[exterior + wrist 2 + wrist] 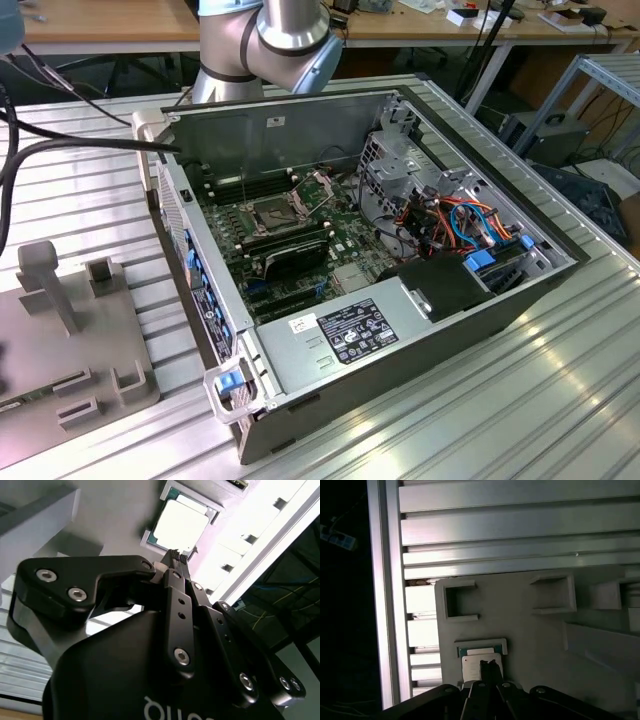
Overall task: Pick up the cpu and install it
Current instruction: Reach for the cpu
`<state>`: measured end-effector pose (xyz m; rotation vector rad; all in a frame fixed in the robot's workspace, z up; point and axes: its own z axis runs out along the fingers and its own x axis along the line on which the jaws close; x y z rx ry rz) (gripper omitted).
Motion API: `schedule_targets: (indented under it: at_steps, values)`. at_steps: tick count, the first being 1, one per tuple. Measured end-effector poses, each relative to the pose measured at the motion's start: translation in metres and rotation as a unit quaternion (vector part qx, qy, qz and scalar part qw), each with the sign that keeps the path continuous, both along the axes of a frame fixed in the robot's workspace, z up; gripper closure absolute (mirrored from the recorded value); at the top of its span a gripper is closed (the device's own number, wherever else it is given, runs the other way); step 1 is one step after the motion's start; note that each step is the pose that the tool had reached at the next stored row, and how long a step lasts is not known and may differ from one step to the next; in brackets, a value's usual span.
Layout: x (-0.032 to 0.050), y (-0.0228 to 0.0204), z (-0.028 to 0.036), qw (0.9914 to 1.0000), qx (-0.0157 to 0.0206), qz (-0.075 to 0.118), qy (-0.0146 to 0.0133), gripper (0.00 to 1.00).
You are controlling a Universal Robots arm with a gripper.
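Ribbed aluminium table (560, 400) | grey fixture plate (530, 630) holds cpu (180, 525) | end effector (176, 556) pressed together by cpu | wooden desks (100, 20) behind

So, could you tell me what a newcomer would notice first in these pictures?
Likely the open computer case on the ribbed metal table in the exterior view, its motherboard exposed. In both wrist views, the black gripper points at the silvery cpu lying in a gray fixture.
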<state>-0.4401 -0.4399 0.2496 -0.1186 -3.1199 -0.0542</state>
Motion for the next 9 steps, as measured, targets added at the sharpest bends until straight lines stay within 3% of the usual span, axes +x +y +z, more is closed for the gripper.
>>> schedule_targets:
  at_steps: [5,9]
  values:
    - [-0.0001,-0.0038,-0.0027,0.99998,-0.0053,0.0,0.0027,0.89]
    - [0.0,-0.0039,-0.0049,0.99998,-0.0064,0.0,0.0026,0.89]
